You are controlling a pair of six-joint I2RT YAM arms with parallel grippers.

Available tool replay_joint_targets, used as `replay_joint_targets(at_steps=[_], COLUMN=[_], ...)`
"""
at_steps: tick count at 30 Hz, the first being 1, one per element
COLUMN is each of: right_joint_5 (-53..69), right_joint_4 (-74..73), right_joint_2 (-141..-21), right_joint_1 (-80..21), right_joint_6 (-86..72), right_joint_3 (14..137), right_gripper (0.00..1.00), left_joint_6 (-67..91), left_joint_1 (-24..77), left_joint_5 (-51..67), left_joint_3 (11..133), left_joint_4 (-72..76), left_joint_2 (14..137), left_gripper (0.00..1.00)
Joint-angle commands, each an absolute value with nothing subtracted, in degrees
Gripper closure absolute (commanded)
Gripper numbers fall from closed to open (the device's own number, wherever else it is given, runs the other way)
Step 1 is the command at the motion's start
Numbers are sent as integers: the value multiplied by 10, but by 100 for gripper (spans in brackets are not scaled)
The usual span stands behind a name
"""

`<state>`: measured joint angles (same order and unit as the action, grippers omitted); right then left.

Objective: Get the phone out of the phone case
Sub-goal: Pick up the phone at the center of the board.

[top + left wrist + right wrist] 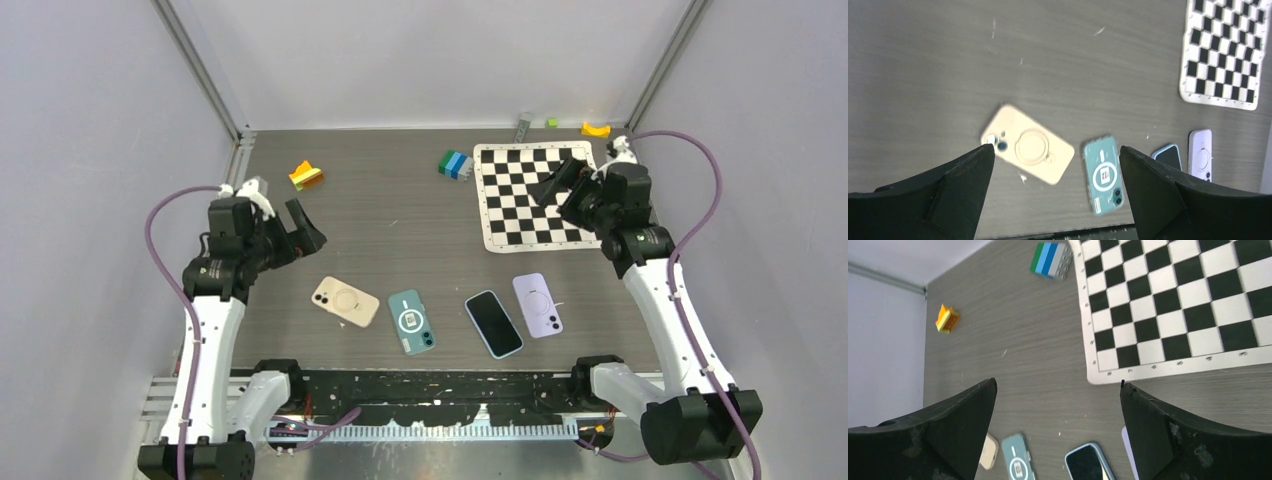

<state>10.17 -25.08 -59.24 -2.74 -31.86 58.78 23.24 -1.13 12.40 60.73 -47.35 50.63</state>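
Observation:
Four phones lie in a row near the table's front edge: a cream one face down point(345, 301), a teal one face down point(411, 321), a screen-up one in a light blue case point(493, 323), and a lilac one face down point(537, 304). My left gripper point(297, 234) is open and empty, held above the table to the upper left of the cream phone point(1028, 150). The left wrist view also shows the teal phone point(1104, 173). My right gripper point(553, 185) is open and empty over the checkerboard mat point(535, 195). Its wrist view shows the blue-cased phone point(1088, 462) below.
A checkerboard mat point(1173, 305) lies at the back right. A green, blue and grey block stack point(456, 165) sits beside it. A yellow and orange block point(306, 175) is at the back left. A yellow piece point(596, 129) and a small green piece point(551, 122) lie by the back wall.

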Motion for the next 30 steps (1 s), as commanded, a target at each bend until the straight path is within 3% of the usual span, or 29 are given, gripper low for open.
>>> replay_joint_targets(at_steps=[1,12,22,30], right_joint_5=[94,-28,-34,-59], right_joint_4=[-243,-228,-221,-231], right_joint_2=[-596,-661,-741,-740], right_joint_1=[-88,-219,-238,-239], right_joint_6=[-332,-374,-367,-353], right_joint_3=[572,531,566,557], right_gripper=[0,0,1,0], left_joint_6=[326,540,651,718], left_joint_1=[-9,28,147,179], left_joint_5=[101,52,-81,-131], left_joint_3=[530,335,403,468], left_joint_4=[-521,-409,-388,-440], left_joint_2=[490,499,681,781], left_gripper=[3,0,0,0])
